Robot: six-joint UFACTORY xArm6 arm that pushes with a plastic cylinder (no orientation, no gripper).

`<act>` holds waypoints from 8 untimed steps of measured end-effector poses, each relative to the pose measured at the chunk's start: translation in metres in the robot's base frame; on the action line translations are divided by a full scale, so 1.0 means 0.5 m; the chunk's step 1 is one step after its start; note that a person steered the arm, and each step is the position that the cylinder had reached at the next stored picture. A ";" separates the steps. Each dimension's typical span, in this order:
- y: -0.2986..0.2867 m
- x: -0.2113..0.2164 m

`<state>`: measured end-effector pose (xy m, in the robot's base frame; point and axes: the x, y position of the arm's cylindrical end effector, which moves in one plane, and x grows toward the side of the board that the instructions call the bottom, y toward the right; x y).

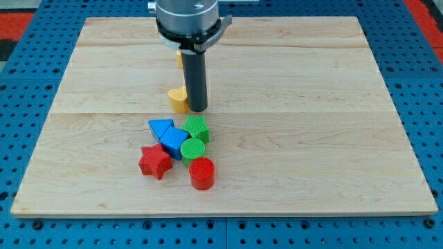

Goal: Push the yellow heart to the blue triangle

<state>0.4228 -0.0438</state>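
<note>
The yellow heart point(178, 99) lies on the wooden board point(311, 104), just left of my tip point(198, 110), which touches or nearly touches its right side. The blue triangle point(160, 128) lies a short way below the heart, at the top left of a cluster of blocks. The rod comes down from the arm at the view's top and hides part of another yellow block point(178, 58) behind it.
The cluster below my tip holds a blue block point(173, 142), a green star-like block point(197, 128), a green cylinder point(192, 149), a red star point(155, 162) and a red cylinder point(202, 173). Blue pegboard surrounds the board.
</note>
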 end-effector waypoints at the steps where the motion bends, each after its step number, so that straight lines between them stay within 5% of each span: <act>1: 0.045 -0.041; 3: 0.068 -0.121; 8: -0.048 -0.066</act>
<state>0.3900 -0.0680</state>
